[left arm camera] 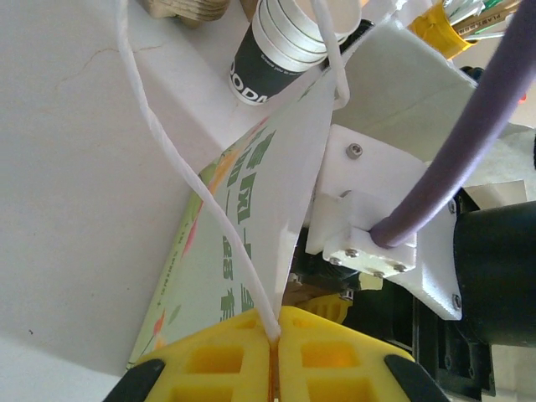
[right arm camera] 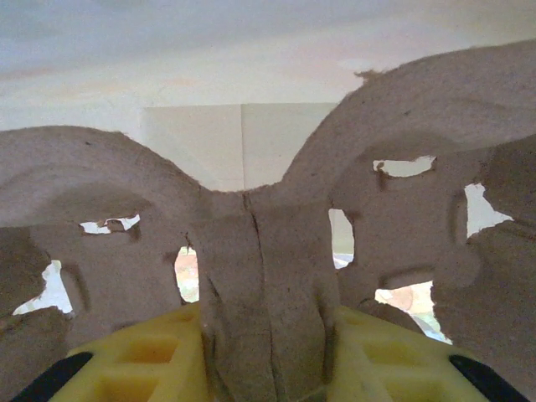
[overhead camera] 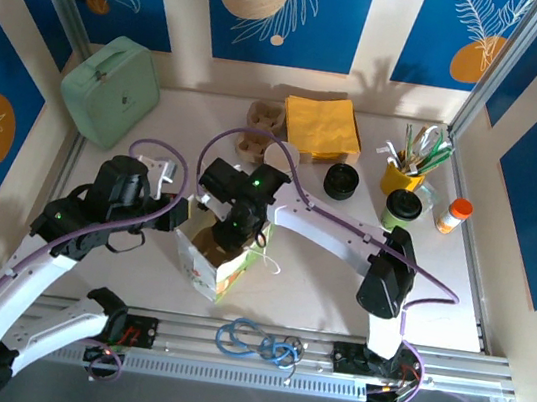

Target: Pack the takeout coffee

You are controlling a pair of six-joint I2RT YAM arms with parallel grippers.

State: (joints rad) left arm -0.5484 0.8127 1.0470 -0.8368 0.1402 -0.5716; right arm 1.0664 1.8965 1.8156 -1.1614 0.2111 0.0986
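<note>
Takeout coffee [overhead camera: 401, 211]: light green paper cup, black lid on, upright toward the table's [overhead camera: 318, 274] right rear

left arm [overhead camera: 35, 277] and right arm [overhead camera: 339, 234]: white shell links, black joint housings. a small green light [overhead camera: 57, 216] on a joint of each. thick purple cable [left arm camera: 466, 126] runs along both. left claw [left arm camera: 275, 356] and right claw [right arm camera: 260, 360]: yellow moulded fingers with square recesses, black at the outer edges. white wrist bracket [left arm camera: 394, 109] carries small silver screws [left arm camera: 356, 151].

left tool [left arm camera: 274, 343]: pinched shut | right tool [right arm camera: 268, 356]: clamped, arm reaching left
</note>
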